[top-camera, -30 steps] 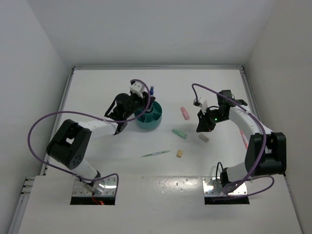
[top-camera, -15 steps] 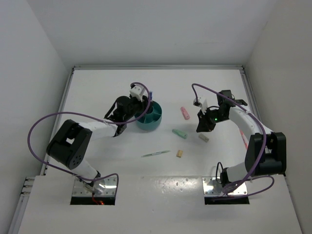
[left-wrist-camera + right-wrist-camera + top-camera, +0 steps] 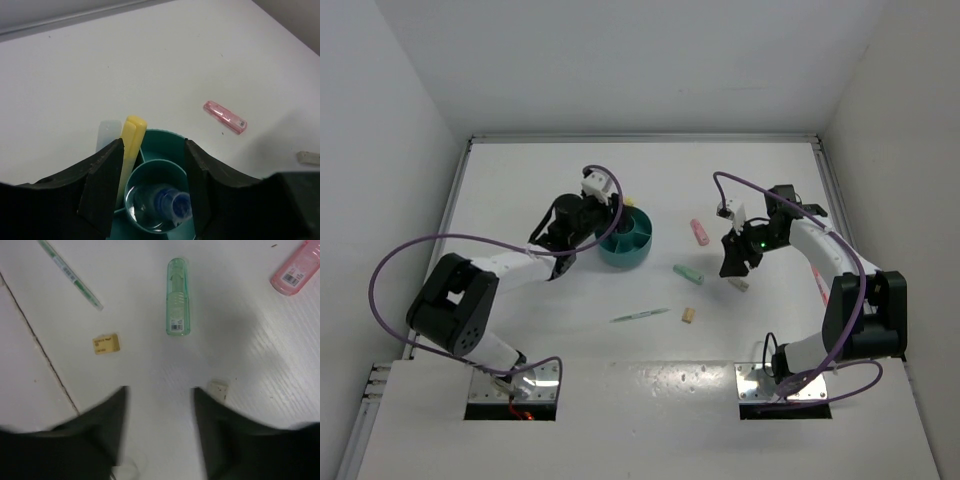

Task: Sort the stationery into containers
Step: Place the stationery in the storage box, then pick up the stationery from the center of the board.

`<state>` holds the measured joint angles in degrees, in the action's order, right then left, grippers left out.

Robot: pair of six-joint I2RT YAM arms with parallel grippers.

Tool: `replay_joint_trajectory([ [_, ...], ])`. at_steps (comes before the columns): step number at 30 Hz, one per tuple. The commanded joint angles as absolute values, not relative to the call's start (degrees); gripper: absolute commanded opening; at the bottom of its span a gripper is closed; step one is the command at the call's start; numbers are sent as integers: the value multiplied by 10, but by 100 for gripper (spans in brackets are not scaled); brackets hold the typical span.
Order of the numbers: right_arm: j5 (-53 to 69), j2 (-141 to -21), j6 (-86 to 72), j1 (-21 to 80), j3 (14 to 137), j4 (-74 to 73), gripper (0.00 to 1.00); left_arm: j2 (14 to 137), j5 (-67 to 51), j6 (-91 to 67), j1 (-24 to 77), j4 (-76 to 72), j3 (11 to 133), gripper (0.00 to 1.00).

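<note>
Looking at the loose bits around the middle of the worktop, I'd guess they all handle about the same: light, stiff, smooth plastic that skids or rolls if you nudge it.

The right tool hangs over them with its jaws apart and nothing between them. The beige stick lies flat just inside one finger, and only its end shows from the wrist. Beyond that lie the mint-green stick and the pink stick, both flat and well apart from each other. I'd pinch any of these across the narrow width, around the middle of the length, so it doesn't swing.

The thin green pen looks like the fiddly one, being so low and skinny, so the fingers probably need to come right down to the surface either side of the barrel. The tan block is tiny, so I'd square up on its flat sides.

Toward the far edge, left of centre, the teal organiser already has the blue-capped tube standing in its central well and the yellow stick in an outer compartment. The left tool sits right above it, fingers spread and holding nothing.
</note>
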<state>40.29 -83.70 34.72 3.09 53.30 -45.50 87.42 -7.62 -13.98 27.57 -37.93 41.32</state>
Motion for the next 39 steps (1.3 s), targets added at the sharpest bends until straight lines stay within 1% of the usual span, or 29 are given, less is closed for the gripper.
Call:
replay_joint_trajectory([
  [1,409,-838,344,29,555,-447,91,827,-74,-139,266,-390,439,57],
  [2,402,-832,332,29,555,-433,100,805,-74,-139,266,-385,439,57],
  [3,402,-832,318,29,555,-419,100,794,-74,-145,266,-380,439,57],
  [4,382,-820,276,29,540,-400,100,781,-74,-145,266,-370,451,55],
  [5,381,-820,266,29,534,-383,100,768,-74,-145,266,-356,460,44],
  [6,376,-813,258,29,528,-361,100,744,-74,-153,266,-308,470,27],
  [7,376,-813,245,29,528,-354,100,733,-61,-164,266,-272,502,9],
  [8,376,-813,245,29,528,-349,100,724,-47,-177,266,-228,521,0],
  [9,376,-825,239,29,548,-349,98,717,-31,-211,266,-126,541,0],
  [10,376,-836,232,29,557,-341,86,711,-18,-224,266,-67,585,0],
  [11,367,-863,209,29,567,-334,37,711,-3,-233,266,36,604,0],
  [12,360,-880,202,34,594,-329,14,706,3,-243,260,78,624,0],
  [13,345,-899,180,40,609,-329,0,706,15,-250,255,117,624,29],
  [14,338,-941,171,49,640,-321,0,696,22,-257,255,171,624,45],
  [15,338,-964,164,49,657,-321,0,688,22,-263,248,188,606,55],
  [16,320,-989,150,65,678,-321,6,663,27,-263,248,199,592,62],
  [17,295,-1014,150,73,722,-335,27,646,27,-263,242,199,572,75],
  [18,283,-1056,150,80,742,-341,32,629,39,-263,234,199,554,79],
  [20,248,-1082,137,98,771,-322,51,585,62,-250,215,180,504,85],
  [22,202,-1104,114,119,792,-302,59,561,62,-243,197,170,467,88],
  [24,178,-1123,103,124,815,-294,60,539,69,-236,181,153,447,88],
  [28,114,-1150,89,142,842,-284,60,533,53,-229,170,139,427,89],
  [32,73,-1175,89,160,842,-273,60,544,40,-229,163,139,427,89],
  [33,54,-1175,89,160,842,-267,59,544,40,-229,163,139,427,89],
  [39,39,-1194,89,170,829,-251,58,539,35,-224,163,139,427,89],
])
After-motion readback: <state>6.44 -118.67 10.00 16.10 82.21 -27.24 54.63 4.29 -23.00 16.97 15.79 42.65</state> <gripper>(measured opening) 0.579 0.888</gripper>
